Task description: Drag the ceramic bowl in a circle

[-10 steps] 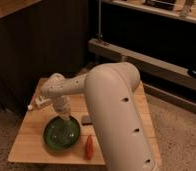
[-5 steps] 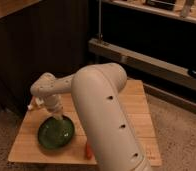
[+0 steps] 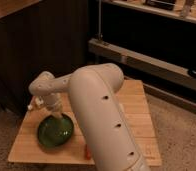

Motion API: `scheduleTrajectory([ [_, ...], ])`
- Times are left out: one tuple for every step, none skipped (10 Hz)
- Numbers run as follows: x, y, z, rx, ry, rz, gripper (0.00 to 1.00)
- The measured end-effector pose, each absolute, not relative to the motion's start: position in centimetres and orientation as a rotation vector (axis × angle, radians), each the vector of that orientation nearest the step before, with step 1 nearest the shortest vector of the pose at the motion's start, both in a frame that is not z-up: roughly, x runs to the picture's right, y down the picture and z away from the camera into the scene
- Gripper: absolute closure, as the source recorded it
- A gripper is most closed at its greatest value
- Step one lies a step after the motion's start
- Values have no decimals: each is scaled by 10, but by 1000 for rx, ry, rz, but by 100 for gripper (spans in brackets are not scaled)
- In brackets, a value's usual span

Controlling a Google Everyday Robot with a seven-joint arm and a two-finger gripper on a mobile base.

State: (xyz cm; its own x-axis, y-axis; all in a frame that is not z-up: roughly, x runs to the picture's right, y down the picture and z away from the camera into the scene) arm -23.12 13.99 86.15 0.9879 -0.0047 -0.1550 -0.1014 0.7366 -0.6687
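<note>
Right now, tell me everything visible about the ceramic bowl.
The ceramic bowl is wide, shallow and round, glossy green, and looks glazed. It sits upright on the front left part of the wooden table, close to the table's left edge. The gripper is at the bowl's back rim, reaching from above and apparently touching it, though the exact contact cannot be made out.

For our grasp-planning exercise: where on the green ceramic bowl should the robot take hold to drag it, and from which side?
Take the ceramic bowl by its rim, coming down from above. It sits upright on the table, wide and shallow, likely too broad to span, so pinch the wall. The gripper hangs over the far rim, probably the handiest spot.
</note>
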Motion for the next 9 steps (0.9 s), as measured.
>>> scheduleTrajectory([
  [-238, 136, 866, -741, 151, 44, 100],
  [-240, 134, 867, -744, 153, 42, 100],
  [-237, 133, 867, -743, 155, 38, 100],
  [-234, 135, 866, -742, 157, 32, 100],
  [-233, 136, 863, -731, 160, 34, 100],
  [-233, 139, 861, -729, 162, 36, 100],
  [-236, 139, 860, -729, 158, 36, 100],
  [-236, 136, 863, -732, 157, 39, 100],
  [-231, 129, 869, -728, 159, 38, 100],
])
